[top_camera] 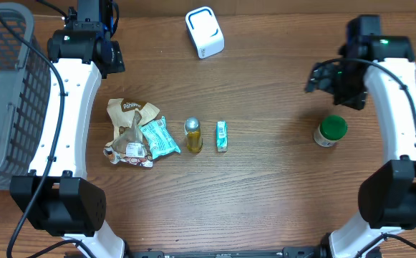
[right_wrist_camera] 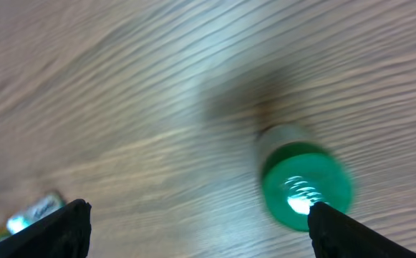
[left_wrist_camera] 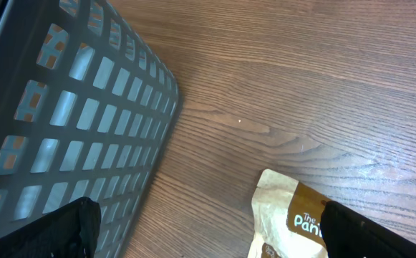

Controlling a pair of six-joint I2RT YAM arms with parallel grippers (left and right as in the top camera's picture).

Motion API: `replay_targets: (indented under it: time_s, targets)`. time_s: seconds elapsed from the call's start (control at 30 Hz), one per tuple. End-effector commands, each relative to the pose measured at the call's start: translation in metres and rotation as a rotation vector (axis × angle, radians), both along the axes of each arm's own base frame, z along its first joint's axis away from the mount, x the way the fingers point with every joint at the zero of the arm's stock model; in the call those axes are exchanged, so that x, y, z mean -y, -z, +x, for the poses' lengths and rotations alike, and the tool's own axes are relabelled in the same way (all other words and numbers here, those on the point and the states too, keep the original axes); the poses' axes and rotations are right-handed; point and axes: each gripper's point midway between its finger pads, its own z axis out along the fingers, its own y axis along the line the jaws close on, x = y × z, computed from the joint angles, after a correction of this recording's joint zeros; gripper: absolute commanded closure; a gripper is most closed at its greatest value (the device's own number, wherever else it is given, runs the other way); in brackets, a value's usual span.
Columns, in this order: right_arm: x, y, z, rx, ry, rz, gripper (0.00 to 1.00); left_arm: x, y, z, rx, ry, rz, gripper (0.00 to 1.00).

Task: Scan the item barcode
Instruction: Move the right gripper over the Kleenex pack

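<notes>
A small jar with a green lid point(top_camera: 331, 131) stands upright on the table at the right, blurred in the right wrist view point(right_wrist_camera: 306, 185). No barcode shows on it in any view. My right gripper point(top_camera: 327, 77) hangs above and behind the jar, open and holding nothing point(right_wrist_camera: 200, 231). My right fingertip point(right_wrist_camera: 358, 233) overlaps the lid's edge in that view. At the back left my left gripper point(top_camera: 113, 56) is open and empty point(left_wrist_camera: 215, 236), over bare wood between the basket and a brown paper bag point(left_wrist_camera: 293, 215).
A white and blue scanner-like box point(top_camera: 204, 31) sits at the back centre. A row lies mid-table: brown bag point(top_camera: 127, 129), teal packet point(top_camera: 159, 137), small yellow bottle point(top_camera: 193, 135), small teal box point(top_camera: 222, 135). A grey mesh basket point(top_camera: 0, 93) fills the left edge.
</notes>
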Motion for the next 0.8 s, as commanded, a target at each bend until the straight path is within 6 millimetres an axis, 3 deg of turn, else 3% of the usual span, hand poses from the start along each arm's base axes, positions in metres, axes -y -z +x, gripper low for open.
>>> replay_targets:
  time_s: [0.0, 0.03, 0.1, 0.4, 0.53, 0.77]
  targets:
    - [-0.050, 0.001, -0.007, -0.006, -0.137, 0.059, 0.08, -0.001, -0.014, -0.001, 0.032, 0.002, 0.013, 0.00]
    - [-0.072, 0.005, -0.011, -0.011, -0.190, 0.078, 0.10, -0.001, -0.015, 0.000, 0.033, 0.002, 0.013, 0.00]
    - [-0.098, 0.012, -0.016, -0.012, -0.252, 0.085, 0.14, -0.001, -0.014, -0.001, 0.032, 0.002, 0.013, 0.01]
    - [-0.189, 0.052, -0.040, 0.016, -0.408, 0.109, 0.26, -0.001, -0.014, -0.001, 0.032, 0.002, 0.013, 0.00]
    - [-0.209, 0.073, -0.046, 0.045, -0.445, 0.121, 0.32, -0.001, -0.015, 0.000, 0.033, 0.002, 0.013, 0.01]
    - [-0.216, 0.100, -0.043, 0.096, -0.461, 0.138, 0.33, -0.001, -0.014, -0.001, 0.032, 0.002, 0.013, 0.00]
